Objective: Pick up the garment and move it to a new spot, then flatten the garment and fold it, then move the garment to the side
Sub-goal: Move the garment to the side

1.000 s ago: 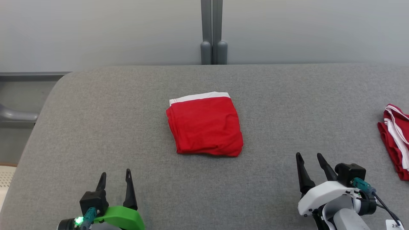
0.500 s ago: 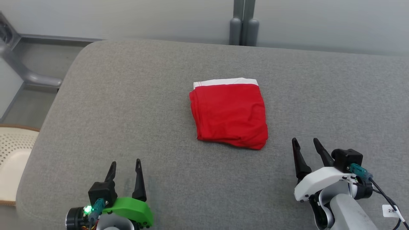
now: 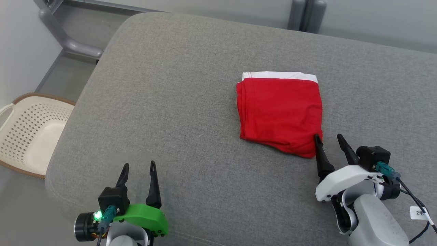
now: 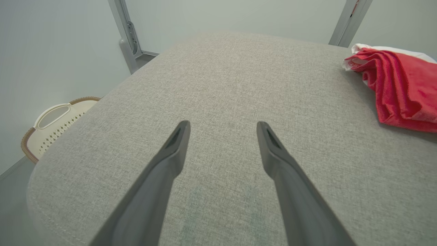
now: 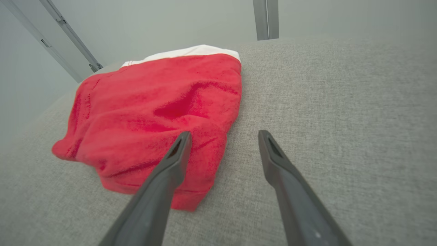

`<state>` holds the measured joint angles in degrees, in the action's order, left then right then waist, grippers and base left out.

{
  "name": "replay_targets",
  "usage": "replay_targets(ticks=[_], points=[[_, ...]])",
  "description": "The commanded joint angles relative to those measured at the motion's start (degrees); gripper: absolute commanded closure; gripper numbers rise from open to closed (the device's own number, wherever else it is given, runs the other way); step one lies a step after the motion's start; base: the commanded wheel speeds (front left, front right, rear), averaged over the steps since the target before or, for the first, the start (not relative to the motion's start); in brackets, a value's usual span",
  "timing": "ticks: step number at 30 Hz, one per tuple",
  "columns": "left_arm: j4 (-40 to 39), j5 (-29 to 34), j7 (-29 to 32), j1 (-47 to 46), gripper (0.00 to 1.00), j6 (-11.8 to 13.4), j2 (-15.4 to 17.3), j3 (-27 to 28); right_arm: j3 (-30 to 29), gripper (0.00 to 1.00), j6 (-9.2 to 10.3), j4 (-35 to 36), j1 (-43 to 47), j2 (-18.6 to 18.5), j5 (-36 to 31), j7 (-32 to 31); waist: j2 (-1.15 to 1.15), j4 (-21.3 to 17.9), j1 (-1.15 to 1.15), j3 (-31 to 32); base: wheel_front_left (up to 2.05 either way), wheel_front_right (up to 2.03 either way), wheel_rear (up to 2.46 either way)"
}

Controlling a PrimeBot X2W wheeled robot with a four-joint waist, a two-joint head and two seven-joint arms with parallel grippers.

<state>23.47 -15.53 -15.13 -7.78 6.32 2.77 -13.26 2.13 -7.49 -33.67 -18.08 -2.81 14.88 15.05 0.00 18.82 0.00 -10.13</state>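
In the head view the folded red garment (image 3: 280,112) lies flat on the grey padded surface (image 3: 191,102), right of centre and in the upper half of the frame, with its white waistband along the top edge and stacked folded layers showing along its left and bottom edges. The right gripper (image 3: 328,136) sits at the lower right of the frame with its two dark fingers spread wide apart and nothing between them. One fingertip overlaps the garment's lower right corner and the other points at bare fabric just beside it. In the right wrist view the finger on the frame's left crosses the near corner of the garment while the other stands over the grey surface; whether the finger touches the cloth cannot be told. The left gripper (image 3: 140,163) is at the lower left of the head view, likewise spread wide and empty, well apart from the garment. In the left wrist view its fingers hang over bare grey surface. A cream perforated basket (image 3: 30,133) sits at the left edge, beside the padded surface and lower than it.
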Motion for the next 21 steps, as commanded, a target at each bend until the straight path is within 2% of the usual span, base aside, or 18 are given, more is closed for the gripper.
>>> replay_targets(ticks=[1, 8, 9, 11, 21], points=[[-0.4, -0.8, 0.0, -1.1, 0.0, 0.4, 0.3, 0.0, -0.2, 0.0, 0.01, -0.3, -0.7, -0.2, -0.3, 0.1, 0.0, 1.5, 0.0, -1.6, 0.0, 0.0, 0.0], [-1.2, -0.7, 0.0, -1.4, 0.0, 0.7, 0.3, 0.1, 0.1, 0.0, 0.01, -3.3, -2.1, -0.2, 0.7, 0.1, 0.0, 2.1, 0.0, -2.9, 0.0, 0.0, 0.0], [-1.3, -0.6, 0.0, -1.5, 0.0, 0.7, 0.3, 0.2, 0.3, 0.21, 0.01, -3.8, -2.5, -0.2, 0.9, 0.1, 0.0, 2.1, 0.0, -3.1, 0.0, 0.0, 0.0], [-1.3, -0.4, 0.0, -1.7, 0.0, 0.7, 0.3, 0.3, 0.6, 1.0, 0.01, -4.3, -2.6, -0.2, 1.1, 0.1, 0.0, 1.9, 0.0, -3.3, 0.0, 0.0, 0.0], [-0.7, 0.8, 0.0, -1.3, 0.0, 0.3, 0.3, 0.9, 0.7, 1.0, 0.01, -3.4, -2.8, -0.2, 1.9, 0.1, 0.0, -0.9, 0.0, -1.6, 0.0, 0.0, 0.0]])
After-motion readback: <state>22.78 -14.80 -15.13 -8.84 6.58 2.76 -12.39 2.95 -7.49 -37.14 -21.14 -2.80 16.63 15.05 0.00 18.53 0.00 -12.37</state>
